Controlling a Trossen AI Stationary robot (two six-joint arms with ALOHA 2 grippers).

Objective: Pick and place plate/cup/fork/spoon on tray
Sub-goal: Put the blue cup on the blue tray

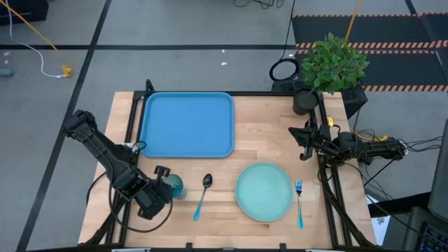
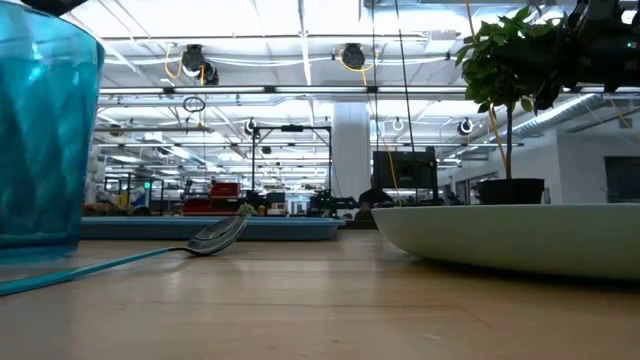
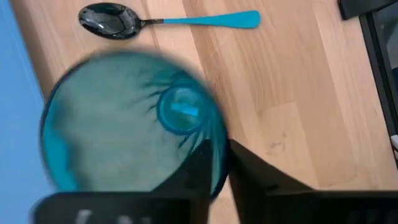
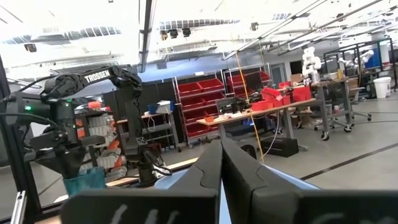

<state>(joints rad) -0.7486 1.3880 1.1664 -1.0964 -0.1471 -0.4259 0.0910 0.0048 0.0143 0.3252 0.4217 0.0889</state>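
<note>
- The left gripper [image 1: 166, 183] is clamped on the small teal translucent cup [image 1: 173, 185], near the table's front edge, beside the dark-bowled, light-blue-handled spoon [image 1: 203, 194].
- The right gripper [image 1: 302, 137], fingers together, waits near the right edge.
- The bright blue rectangular plastic tray [image 1: 187, 124] lies behind the cup.

cup [image 3: 124, 118]: blurred, rim cut off | fork [image 1: 299, 201]: tines too small | plate [image 2: 520, 238]: cut off

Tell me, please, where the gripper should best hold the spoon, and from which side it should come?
Probably the thin light blue handle of the spoon, near its middle, from straight above. The spoon lies flat on the wood with free space on both sides; its dark bowl points toward the tray and looks rounder and shinier, likely harder to pinch.
</note>
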